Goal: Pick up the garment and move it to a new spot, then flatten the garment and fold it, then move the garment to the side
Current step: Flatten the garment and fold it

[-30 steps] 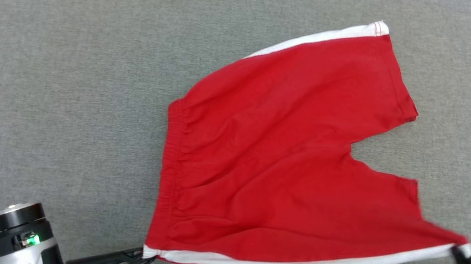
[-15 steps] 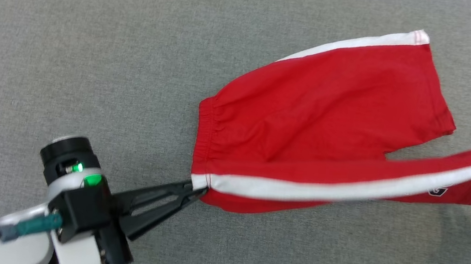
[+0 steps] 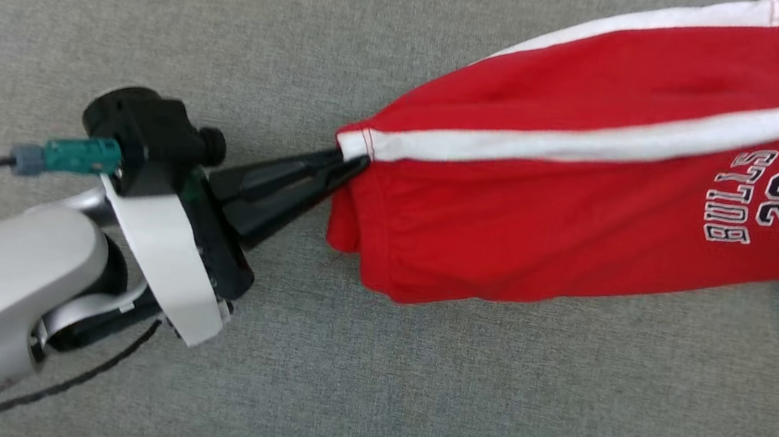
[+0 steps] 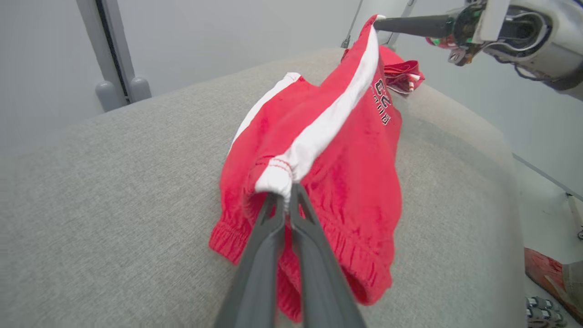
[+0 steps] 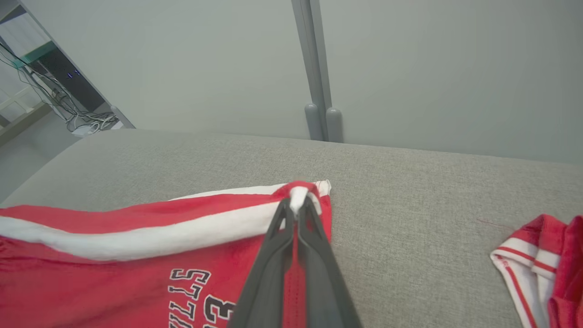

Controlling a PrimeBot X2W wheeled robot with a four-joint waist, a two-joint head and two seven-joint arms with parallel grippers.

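The left gripper (image 3: 352, 162) and right gripper (image 5: 298, 205) each clamp a corner of the shorts (image 3: 549, 218), cloth sagging beneath the fingers; a hard pull apart could slip either thin pinch

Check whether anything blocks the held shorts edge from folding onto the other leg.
Nothing visible blocks it. The left gripper and right gripper pinch the shorts; the other garment lies apart.

Loads of open grey tabletop (image 3: 160, 3) left of and in front of the shorts (image 3: 587, 223). Only other clutter: a crumpled red-and-white garment (image 5: 542, 269) off right, well apart.
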